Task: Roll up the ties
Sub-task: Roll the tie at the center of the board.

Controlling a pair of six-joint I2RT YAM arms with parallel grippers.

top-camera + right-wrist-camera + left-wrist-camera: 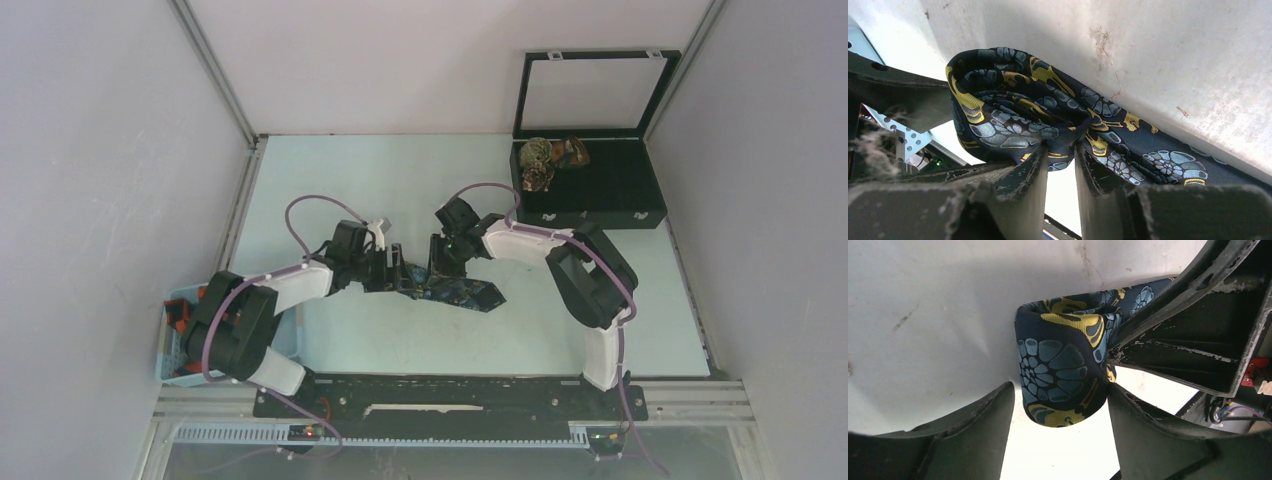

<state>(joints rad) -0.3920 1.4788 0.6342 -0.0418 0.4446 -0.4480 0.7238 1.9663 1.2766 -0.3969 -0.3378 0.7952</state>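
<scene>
The dark navy tie (468, 293) with yellow-blue flower specks lies at the table's middle, its pointed end to the right. Its left part is rolled into a coil (1063, 372). My left gripper (398, 279) is open, and its fingers (973, 435) stand on either side of the coil, with a gap on the left side. My right gripper (438, 272) is shut on the tie's fabric right beside the coil (998, 115); it also shows in its own wrist view (1060, 152). The unrolled length (1158, 155) runs off to the right, flat on the table.
A black case (600, 185) with its lid raised stands at the back right and holds rolled ties (545, 160). A light blue bin (170, 345) with orange-red and black ties sits at the near left. Grey walls close in both sides.
</scene>
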